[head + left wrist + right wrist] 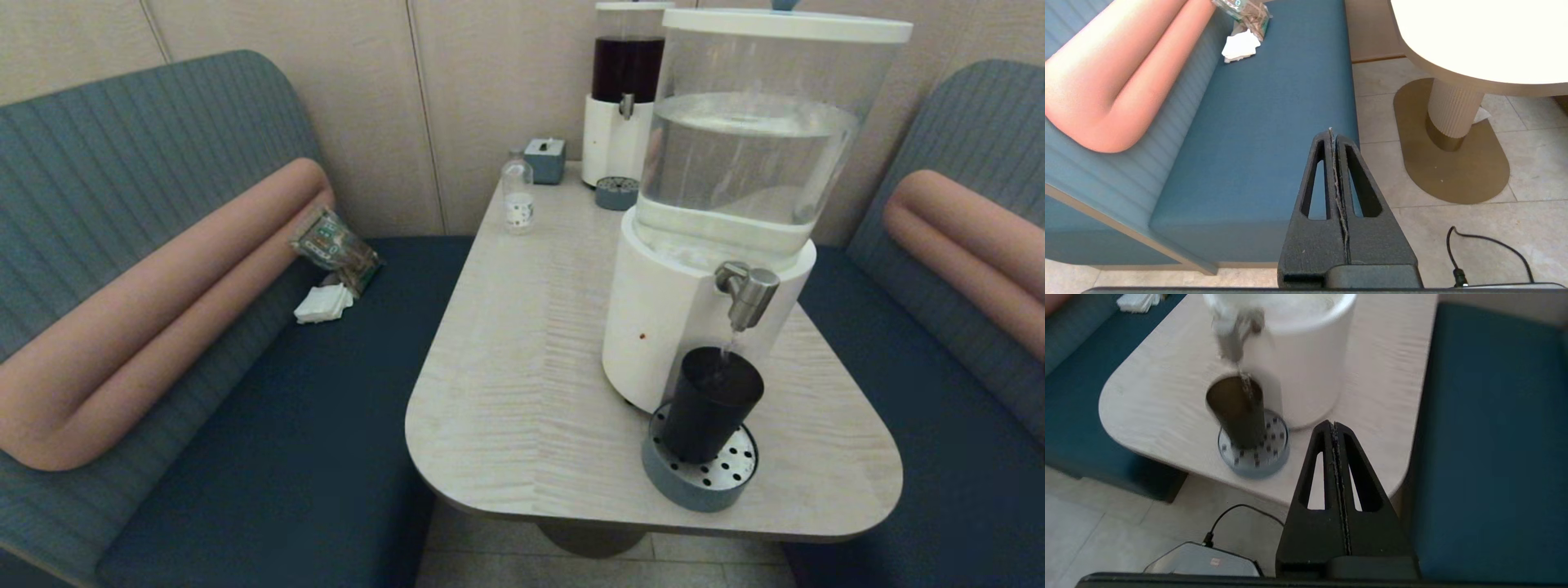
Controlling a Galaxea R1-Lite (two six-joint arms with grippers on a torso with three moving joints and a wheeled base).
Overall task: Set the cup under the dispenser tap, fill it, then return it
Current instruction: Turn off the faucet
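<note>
The black cup [709, 403] stands upright on the round grey drip tray [702, 474], right under the steel dispenser tap [747, 292] of the big white-based dispenser [665, 318]. A thin stream of water falls from the tap into the cup [1240, 410]. Neither arm shows in the head view. My right gripper [1334, 424] is shut and empty, held back off the table's near right corner, apart from the cup. My left gripper [1331, 131] is shut and empty, parked high and back from the near end of the blue bench seat [1274, 122] to the table's left.
A slimmer dark-liquid dispenser [624, 90], a small clear bottle [518, 196] and a grey-blue box [545, 159] stand at the table's far end. A snack packet [335, 245] and napkins [323, 303] lie on the left bench. A cabled device [1204, 559] sits on the floor.
</note>
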